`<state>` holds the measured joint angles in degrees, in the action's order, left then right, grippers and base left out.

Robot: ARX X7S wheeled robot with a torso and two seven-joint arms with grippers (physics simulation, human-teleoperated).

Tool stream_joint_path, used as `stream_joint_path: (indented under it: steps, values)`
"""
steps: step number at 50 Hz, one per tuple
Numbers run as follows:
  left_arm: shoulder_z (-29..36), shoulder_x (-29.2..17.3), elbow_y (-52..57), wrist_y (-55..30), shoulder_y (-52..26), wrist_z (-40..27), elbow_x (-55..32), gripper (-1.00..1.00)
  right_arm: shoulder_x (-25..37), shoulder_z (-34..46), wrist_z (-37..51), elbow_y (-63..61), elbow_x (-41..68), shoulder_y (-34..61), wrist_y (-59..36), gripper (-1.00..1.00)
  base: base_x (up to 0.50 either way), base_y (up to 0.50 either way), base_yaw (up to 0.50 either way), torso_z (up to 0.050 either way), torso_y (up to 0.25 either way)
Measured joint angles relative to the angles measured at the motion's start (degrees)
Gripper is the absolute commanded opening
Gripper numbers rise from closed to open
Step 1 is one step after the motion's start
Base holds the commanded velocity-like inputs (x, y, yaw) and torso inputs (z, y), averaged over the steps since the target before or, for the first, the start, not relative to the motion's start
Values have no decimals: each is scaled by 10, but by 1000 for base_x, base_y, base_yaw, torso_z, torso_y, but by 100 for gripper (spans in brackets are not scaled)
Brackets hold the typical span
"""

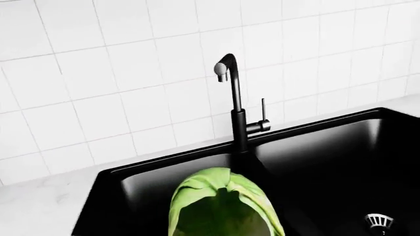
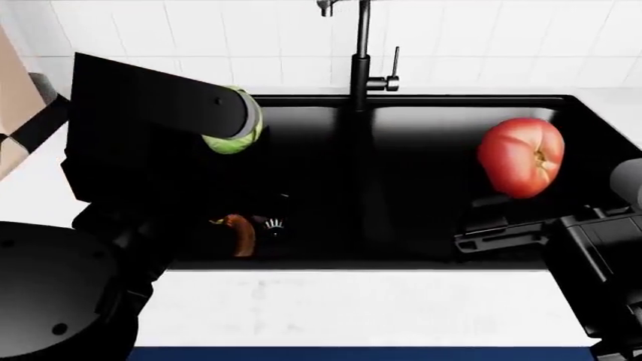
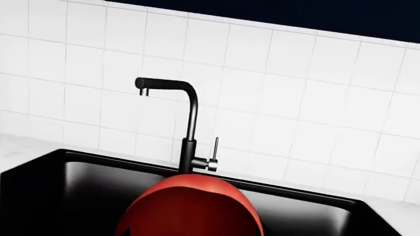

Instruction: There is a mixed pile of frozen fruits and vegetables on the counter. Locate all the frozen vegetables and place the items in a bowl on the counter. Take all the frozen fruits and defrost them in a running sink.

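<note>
My left gripper (image 2: 234, 122) is shut on a pale green leafy head, a cabbage or lettuce (image 2: 233, 141), held over the left basin of the black sink (image 2: 441, 105). The left wrist view shows the same green head (image 1: 223, 206), which hides the fingers. My right gripper (image 2: 513, 188) is shut on a red tomato (image 2: 522, 156) above the right basin. The tomato (image 3: 190, 209) fills the bottom of the right wrist view. An orange-brown item (image 2: 239, 235) lies at the bottom of the left basin. The bowl is out of view.
A black faucet (image 2: 359, 53) with a side lever (image 2: 393, 75) stands behind the divider between the basins; no water shows at its spout (image 3: 142, 91). A drain (image 2: 271, 224) sits beside the orange item. White counter (image 2: 351, 304) runs in front, and a tiled wall (image 1: 131, 73) stands behind.
</note>
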<state>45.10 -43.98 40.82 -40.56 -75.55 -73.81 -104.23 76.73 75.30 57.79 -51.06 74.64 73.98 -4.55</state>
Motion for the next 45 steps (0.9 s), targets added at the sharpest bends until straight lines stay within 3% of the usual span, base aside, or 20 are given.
stream_joint_path:
  steps: [45]
  values:
    - [0,2,1,9,3,10,6,-100,11,-2,5,-3,-1,-15,9,-100,0,-500,0,0,0]
